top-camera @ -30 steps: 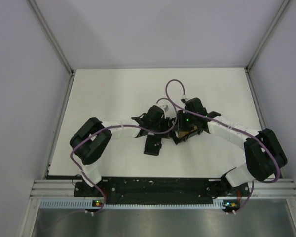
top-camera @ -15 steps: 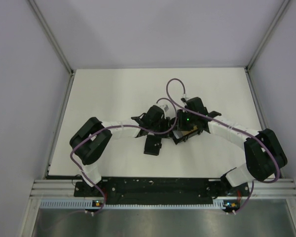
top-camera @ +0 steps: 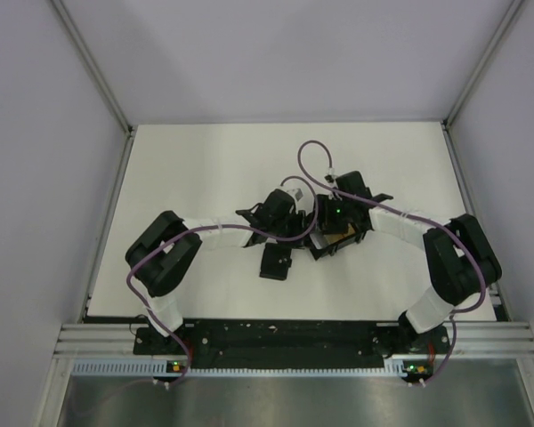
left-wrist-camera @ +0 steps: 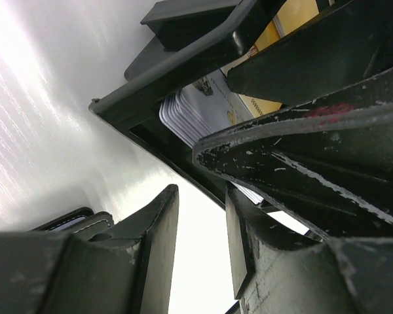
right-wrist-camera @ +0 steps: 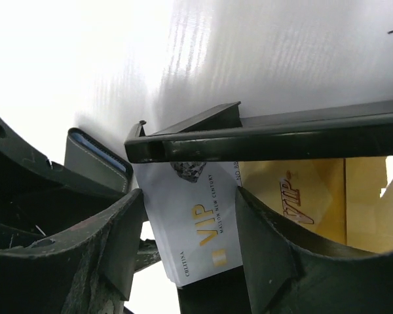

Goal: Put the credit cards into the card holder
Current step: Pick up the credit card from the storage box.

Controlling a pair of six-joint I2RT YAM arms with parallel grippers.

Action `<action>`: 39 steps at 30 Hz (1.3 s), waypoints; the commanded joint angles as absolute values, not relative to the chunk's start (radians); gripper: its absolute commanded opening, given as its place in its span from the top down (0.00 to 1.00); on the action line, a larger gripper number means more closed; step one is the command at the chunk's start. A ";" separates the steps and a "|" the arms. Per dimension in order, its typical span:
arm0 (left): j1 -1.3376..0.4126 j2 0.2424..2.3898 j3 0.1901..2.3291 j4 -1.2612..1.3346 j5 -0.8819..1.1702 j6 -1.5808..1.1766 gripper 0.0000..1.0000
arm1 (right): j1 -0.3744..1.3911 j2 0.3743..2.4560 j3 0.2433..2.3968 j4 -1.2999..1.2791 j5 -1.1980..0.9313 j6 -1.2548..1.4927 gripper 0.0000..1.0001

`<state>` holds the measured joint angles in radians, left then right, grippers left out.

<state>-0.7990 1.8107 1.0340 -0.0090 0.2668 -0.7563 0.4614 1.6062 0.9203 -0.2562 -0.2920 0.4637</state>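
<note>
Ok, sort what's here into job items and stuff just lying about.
Job:
- white VIP card
- gold VIP card
- card holder

Lying about:
- purple cables

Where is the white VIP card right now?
In the right wrist view, the white VIP card lies just under the rim of the open black box, between the fingers of the right gripper, with the gold card at its picture-right.
</note>
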 commanded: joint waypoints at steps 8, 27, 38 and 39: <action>-0.788 1.805 1.065 0.021 0.262 -0.750 0.61 | 0.459 1.588 0.913 -0.206 -0.403 0.491 0.60; -0.782 1.793 1.055 0.018 0.249 -0.752 0.61 | 0.457 1.542 0.916 -0.226 -0.383 0.482 1.00; -0.779 1.781 1.054 0.006 0.229 -0.756 0.61 | 0.456 1.525 0.905 -0.222 -0.469 0.494 0.99; -0.779 1.781 1.054 0.008 0.222 -0.755 0.61 | 0.456 1.519 0.900 -0.221 -0.468 0.494 0.95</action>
<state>-0.7849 1.8107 1.0340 -0.0227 0.2695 -0.7570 0.4549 1.5642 0.9211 -0.2031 -0.4065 0.4801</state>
